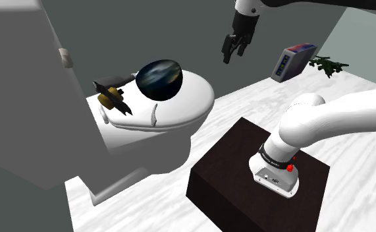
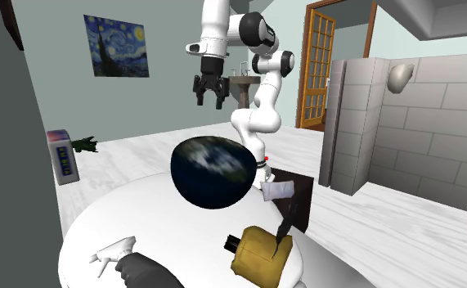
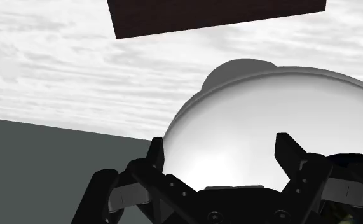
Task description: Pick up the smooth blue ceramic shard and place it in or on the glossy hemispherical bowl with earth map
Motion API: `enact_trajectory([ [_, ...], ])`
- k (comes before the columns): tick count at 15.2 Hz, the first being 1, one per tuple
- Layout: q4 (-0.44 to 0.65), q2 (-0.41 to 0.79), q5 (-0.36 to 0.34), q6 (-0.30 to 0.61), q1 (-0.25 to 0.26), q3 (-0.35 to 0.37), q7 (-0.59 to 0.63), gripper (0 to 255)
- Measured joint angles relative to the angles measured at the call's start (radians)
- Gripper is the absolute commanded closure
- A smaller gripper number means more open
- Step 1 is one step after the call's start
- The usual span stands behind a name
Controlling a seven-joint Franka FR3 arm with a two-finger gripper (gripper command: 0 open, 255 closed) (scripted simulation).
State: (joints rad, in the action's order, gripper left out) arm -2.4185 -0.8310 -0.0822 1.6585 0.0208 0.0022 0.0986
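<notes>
The earth-map bowl (image 1: 160,80) (image 2: 211,172) sits open side up on the white toilet lid (image 1: 196,99) (image 2: 141,213). A small pale shard (image 1: 155,115) (image 2: 276,191), drawn whitish rather than blue, lies on the lid's edge between the bowl and the stand. My gripper (image 1: 234,47) (image 2: 209,96) hangs high in the air beyond the bowl, well apart from both. It is open and holds nothing. In the wrist view the gripper (image 3: 224,159) looks down over the lid (image 3: 269,121).
A tan and black object (image 1: 112,97) (image 2: 260,249) and a white spray-like piece (image 2: 109,249) also lie on the lid. The dark stand (image 1: 259,178) (image 3: 218,16) is close beside the toilet. A blue-topped box (image 1: 293,61) and a green toy plane (image 1: 328,65) rest on the marble floor.
</notes>
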Motion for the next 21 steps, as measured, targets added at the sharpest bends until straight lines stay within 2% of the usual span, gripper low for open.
enact_trajectory([
  [4,-0.039,-0.008,0.042,0.037,0.007,0.032,0.065,0],
  [9,-0.113,-0.006,0.151,0.136,0.033,0.125,0.228,0],
  [16,-0.171,0.069,0.297,0.326,0.069,0.268,0.452,0],
  [21,-0.151,0.189,0.374,0.48,0.074,0.381,0.608,0],
])
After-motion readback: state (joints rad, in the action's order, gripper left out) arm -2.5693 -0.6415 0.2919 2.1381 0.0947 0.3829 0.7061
